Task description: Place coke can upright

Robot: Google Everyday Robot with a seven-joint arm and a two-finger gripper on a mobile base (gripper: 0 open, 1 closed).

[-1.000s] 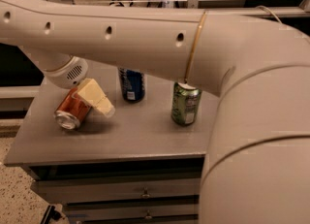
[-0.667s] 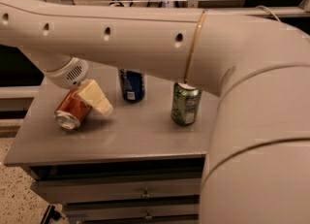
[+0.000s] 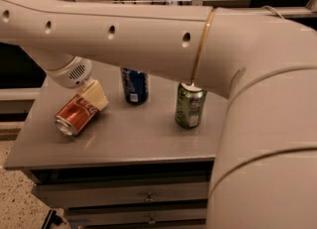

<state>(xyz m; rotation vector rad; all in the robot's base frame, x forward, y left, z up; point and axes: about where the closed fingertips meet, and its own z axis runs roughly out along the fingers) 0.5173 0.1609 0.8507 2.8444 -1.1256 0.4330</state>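
1. The hand [image 3: 94, 95] sits at the left of the worktop [image 3: 148, 141], pressed against the upper end of the coke can [image 3: 73, 117]. I cannot tell whether it is clamped on the can or only resting against it.
2. If the hold is loose, the can would probably slip or roll as it is tipped up. The worktop's left edge is near, so it could go over.
3. The coke can is red-orange with white script. It lies slanted, with its silver end facing forward and left.
4. The blue can [image 3: 134, 85] and the green can [image 3: 190, 105] stand upright, well apart from it. A wide swing of the arm [image 3: 124, 34] might topple them.
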